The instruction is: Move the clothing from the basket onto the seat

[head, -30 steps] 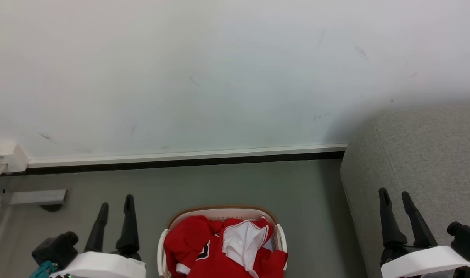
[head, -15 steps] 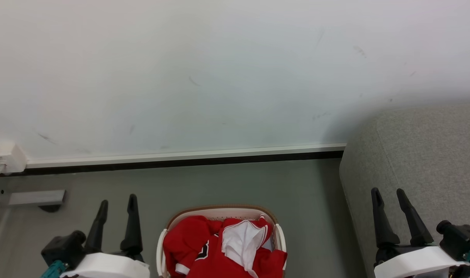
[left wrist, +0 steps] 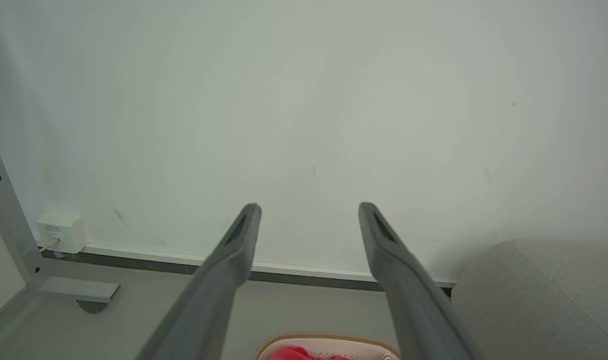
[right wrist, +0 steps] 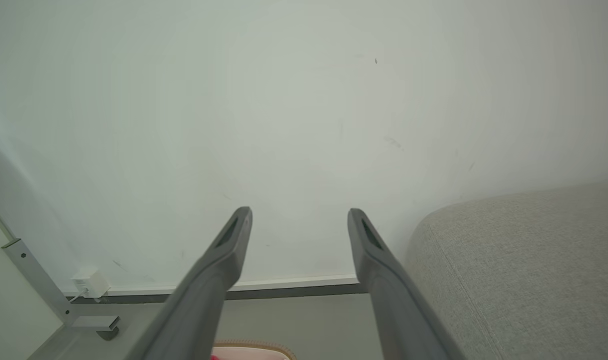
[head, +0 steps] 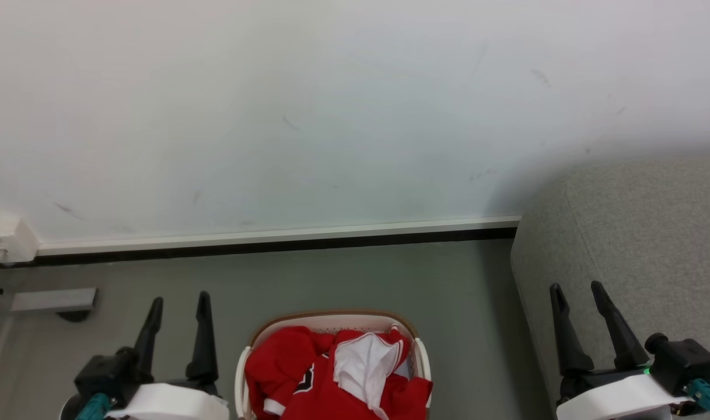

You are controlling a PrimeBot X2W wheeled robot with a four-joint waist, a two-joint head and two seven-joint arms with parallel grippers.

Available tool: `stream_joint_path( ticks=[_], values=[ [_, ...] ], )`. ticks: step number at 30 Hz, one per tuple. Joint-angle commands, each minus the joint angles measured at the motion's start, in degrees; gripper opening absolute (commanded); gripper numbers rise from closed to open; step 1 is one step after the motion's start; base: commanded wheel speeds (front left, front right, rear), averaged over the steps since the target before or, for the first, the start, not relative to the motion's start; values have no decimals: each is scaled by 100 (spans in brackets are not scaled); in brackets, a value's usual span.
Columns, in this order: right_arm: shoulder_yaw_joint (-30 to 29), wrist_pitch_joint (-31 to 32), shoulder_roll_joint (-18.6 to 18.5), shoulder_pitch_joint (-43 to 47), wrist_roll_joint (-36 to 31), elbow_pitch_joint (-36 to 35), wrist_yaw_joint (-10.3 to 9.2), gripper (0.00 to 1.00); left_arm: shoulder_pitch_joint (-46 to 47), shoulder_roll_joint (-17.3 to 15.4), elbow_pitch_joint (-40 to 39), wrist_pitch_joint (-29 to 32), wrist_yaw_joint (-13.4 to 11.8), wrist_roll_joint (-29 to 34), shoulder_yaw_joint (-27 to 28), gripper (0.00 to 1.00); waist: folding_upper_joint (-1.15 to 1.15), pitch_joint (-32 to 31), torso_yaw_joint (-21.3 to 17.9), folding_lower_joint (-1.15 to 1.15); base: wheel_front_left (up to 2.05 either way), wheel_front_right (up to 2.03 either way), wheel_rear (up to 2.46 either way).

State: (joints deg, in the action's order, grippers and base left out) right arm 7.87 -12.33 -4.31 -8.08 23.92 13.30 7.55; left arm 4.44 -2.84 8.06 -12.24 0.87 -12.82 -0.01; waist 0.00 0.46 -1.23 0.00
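Small rounded-rectangle white plastic basket with perforated walls and brown rim point(head: 331, 318) is set on the grey-green floor point(head: 343, 274). It is kept well short of the floor's far edge, where a white skirting strip over a black line point(head: 273, 237) is met by the pale scuffed wall point(head: 331, 116). The basket's near part is cut off by the head view's bottom edge.

Bright red fabric clothing with white lining and white stripe trim point(head: 299, 373) is piled inside the basket, up to the rim. The white lining is turned up right of centre, and a black-and-white mark is seen mid-pile. All visible clothing is contained in the basket.

Large light grey fabric-upholstered seat with rounded edges point(head: 640, 233) is placed at the floor's right side, close to the wall. It is separated from the basket by bare floor.

Left pincer point(head: 179, 297) is held over the floor, left of the basket. Its long dark fingers are spread wide and pointed toward the wall, and nothing is gripped.

Right pincer point(head: 575, 286) is held right of the basket, in front of the seat's left flank. It is also spread wide, with nothing gripped. In both wrist views a wide gap is seen between the fingers, with wall behind.

At the floor's far-left corner a small white box with a cable point(head: 7, 239) is fixed at skirting level. A grey metal foot plate point(head: 51, 299) is laid on the floor just in front of it.
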Motion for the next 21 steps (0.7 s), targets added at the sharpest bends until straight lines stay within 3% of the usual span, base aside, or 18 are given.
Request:
stream_joint_path(
  ticks=[1, 21],
  values=[
    [27, -61, -31, -83, -157, 5, -10, 100, 67, -48, -68, -77, -25, 193, 16, 100, 0, 1, 0, 0, 0, 0, 0],
    [148, -271, -38, -109, -774, -35, -12, 100, 57, -27, -98, -278, -56, 1015, 0, 100, 0, 30, -21, 0, 0, 0, 0]
  ],
)
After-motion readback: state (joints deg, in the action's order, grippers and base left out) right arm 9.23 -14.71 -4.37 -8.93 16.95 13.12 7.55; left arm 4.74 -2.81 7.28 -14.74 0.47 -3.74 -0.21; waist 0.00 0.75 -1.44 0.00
